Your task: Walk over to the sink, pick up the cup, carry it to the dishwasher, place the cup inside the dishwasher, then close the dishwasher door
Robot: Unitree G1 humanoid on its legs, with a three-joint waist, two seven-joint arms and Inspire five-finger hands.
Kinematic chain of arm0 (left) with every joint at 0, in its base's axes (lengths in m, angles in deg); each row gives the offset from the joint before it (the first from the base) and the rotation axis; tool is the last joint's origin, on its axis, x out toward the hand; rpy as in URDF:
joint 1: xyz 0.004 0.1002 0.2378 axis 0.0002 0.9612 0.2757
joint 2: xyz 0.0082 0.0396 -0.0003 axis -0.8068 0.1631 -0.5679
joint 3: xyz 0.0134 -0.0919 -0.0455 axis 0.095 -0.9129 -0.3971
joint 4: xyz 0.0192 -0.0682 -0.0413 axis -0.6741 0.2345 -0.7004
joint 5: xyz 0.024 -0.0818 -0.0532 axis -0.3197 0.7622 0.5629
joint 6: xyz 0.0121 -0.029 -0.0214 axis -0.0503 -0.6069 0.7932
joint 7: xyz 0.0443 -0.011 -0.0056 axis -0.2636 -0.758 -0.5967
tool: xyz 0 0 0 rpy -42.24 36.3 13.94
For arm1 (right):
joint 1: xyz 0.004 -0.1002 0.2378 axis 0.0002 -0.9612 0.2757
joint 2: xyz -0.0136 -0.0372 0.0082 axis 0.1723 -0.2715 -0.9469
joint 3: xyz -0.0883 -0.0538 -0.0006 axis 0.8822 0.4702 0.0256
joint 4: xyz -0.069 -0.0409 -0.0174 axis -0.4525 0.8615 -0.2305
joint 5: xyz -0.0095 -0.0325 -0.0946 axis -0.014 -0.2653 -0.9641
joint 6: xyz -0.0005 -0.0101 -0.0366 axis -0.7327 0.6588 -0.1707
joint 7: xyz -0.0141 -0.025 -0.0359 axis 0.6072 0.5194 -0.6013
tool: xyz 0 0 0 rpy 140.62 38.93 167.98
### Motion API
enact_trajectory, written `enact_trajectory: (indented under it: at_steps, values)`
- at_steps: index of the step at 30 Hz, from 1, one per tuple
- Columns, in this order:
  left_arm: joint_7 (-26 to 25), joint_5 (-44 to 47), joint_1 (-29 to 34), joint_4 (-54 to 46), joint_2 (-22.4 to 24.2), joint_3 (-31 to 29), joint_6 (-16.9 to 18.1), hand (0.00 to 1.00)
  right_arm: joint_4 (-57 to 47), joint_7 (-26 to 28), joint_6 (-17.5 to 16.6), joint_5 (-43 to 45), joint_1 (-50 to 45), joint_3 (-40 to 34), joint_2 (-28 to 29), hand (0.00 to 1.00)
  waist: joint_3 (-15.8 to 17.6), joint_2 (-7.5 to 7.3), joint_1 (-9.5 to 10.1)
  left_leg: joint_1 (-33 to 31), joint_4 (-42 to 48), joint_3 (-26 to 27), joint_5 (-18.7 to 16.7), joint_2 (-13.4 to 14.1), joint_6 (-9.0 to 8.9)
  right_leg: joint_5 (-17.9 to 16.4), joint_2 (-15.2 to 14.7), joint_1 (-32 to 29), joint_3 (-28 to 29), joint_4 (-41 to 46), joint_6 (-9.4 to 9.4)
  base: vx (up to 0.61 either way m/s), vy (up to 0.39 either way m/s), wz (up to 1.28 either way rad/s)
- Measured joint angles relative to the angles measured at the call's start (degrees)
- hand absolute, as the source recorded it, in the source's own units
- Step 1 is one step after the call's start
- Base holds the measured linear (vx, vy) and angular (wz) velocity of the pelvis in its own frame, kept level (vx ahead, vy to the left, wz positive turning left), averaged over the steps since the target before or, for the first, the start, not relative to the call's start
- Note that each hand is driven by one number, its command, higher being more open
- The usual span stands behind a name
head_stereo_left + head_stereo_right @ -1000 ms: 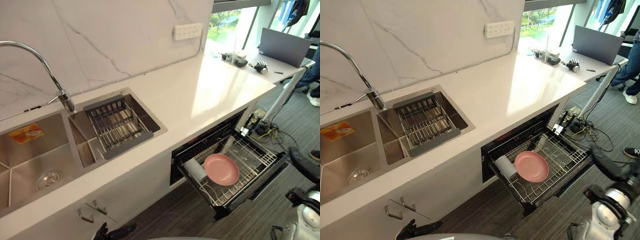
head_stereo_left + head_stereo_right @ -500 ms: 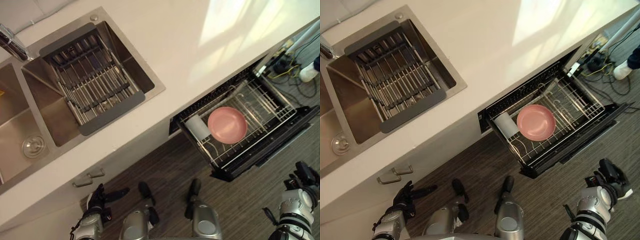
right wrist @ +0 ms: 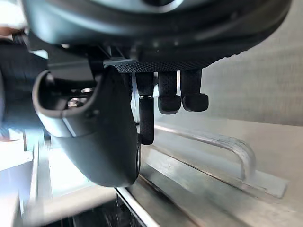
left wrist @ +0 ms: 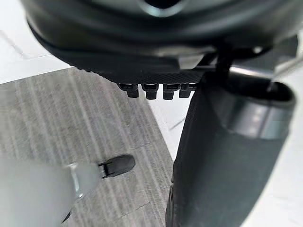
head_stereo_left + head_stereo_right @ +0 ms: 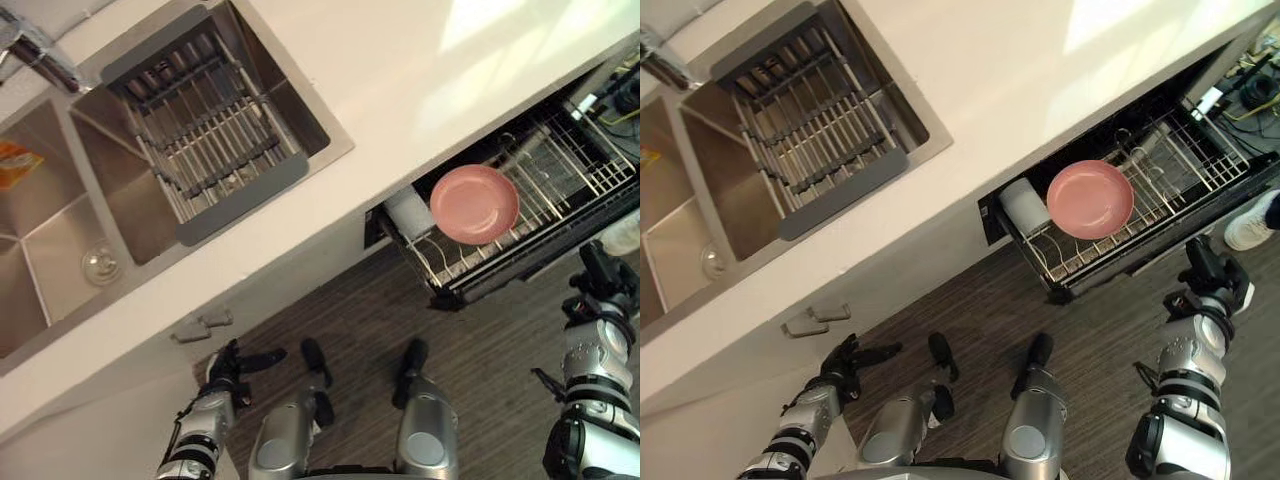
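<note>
A pale cup (image 5: 410,213) lies on its side in the wire rack (image 5: 560,180) of the open dishwasher drawer, next to a pink plate (image 5: 474,203). The drawer juts out from under the white counter (image 5: 380,90). My right hand (image 5: 605,283) hangs just in front of the drawer's dark front edge (image 5: 530,275) with its fingers (image 3: 168,97) curled and nothing in them. Past them runs a metal bar handle (image 3: 227,146). Low beside the cabinet, my left hand (image 5: 232,362) is open and holds nothing.
A steel double sink (image 5: 60,230) with a drain rack (image 5: 205,130) and a tap (image 5: 40,55) sits in the counter to the left. Two small cabinet handles (image 5: 200,328) show below it. A person's white shoe (image 5: 1250,220) stands right of the drawer. The floor is dark wood.
The camera has tipped down and shifted, so the whole picture has moved. My right hand's fingers have curled in. The cup and plate lie as before in the rack.
</note>
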Motion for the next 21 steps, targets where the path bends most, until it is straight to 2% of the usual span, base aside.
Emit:
enact_trajectory:
  at_steps: [1,5,8,9,11,18,20,21]
  values:
    - [-0.2,0.5,0.0,0.2,0.9,0.2,-0.6,1.00,1.4,0.0,0.6,-0.3,2.3,1.6,-0.6,0.00,-0.1,0.73,0.10,0.1,-0.4,-1.2,0.6,-0.1,-0.21,-0.7,-0.5,0.4,-1.3,1.1,-0.01,-0.04,-0.031,0.55]
    - [-1.5,1.0,0.1,0.4,2.1,0.6,-1.8,1.00,3.5,0.5,3.2,-1.5,7.2,7.7,-1.1,0.00,-0.3,1.91,1.12,0.2,-1.9,-4.7,2.7,-0.6,-0.47,-3.7,-2.2,0.9,-4.6,5.6,-0.34,-0.02,-0.056,0.55]
    - [-1.6,1.0,0.4,0.4,2.9,0.6,-1.9,1.00,3.8,1.5,4.3,0.5,9.3,10.2,-1.1,0.00,-0.9,2.79,2.85,0.1,-2.0,-6.7,3.4,-1.2,-0.51,-5.8,-3.9,1.4,-6.6,8.7,-0.27,0.00,-0.062,0.42]
    - [-1.6,1.0,0.7,0.4,3.3,0.6,-2.0,1.00,3.9,2.3,4.8,1.4,10.2,10.8,-0.9,1.00,-1.3,3.36,3.55,0.1,-2.1,-7.2,3.5,-1.5,-0.46,-6.3,-4.5,1.5,-7.0,9.7,-0.23,0.02,-0.052,0.30]
    - [-1.6,1.0,1.7,0.2,3.7,0.6,-2.1,1.00,4.7,2.7,4.9,2.3,10.7,10.2,0.0,1.00,-1.9,4.29,3.64,0.6,-2.1,-7.5,3.9,-1.9,-0.37,-6.7,-5.1,2.9,-8.3,10.0,0.09,0.03,-0.042,0.29]
    - [-0.8,1.0,3.5,0.6,3.7,0.6,-1.3,1.00,5.7,4.1,5.4,0.5,9.1,10.4,0.3,1.00,-2.6,5.03,3.22,2.6,-2.4,-6.3,3.1,-1.8,-0.67,-6.6,-5.0,5.4,-8.5,8.9,0.60,-0.01,-0.013,0.01]
    - [0.0,1.0,4.0,2.1,3.7,0.6,-0.9,1.00,3.7,5.2,4.9,-0.1,5.0,10.5,1.8,1.00,-4.0,4.84,3.26,3.7,-2.4,-6.3,2.7,-1.5,-1.21,-6.5,-4.4,7.2,-8.9,7.6,0.87,0.03,-0.041,-0.02]
    - [0.3,1.1,5.3,2.3,3.7,0.6,-0.9,1.00,1.7,6.4,4.7,-1.5,1.7,10.9,3.3,1.00,-5.9,4.54,3.26,3.9,-2.4,-5.9,2.4,-1.3,-1.55,-6.3,-4.0,7.5,-8.9,6.6,1.15,0.11,-0.059,-0.05]
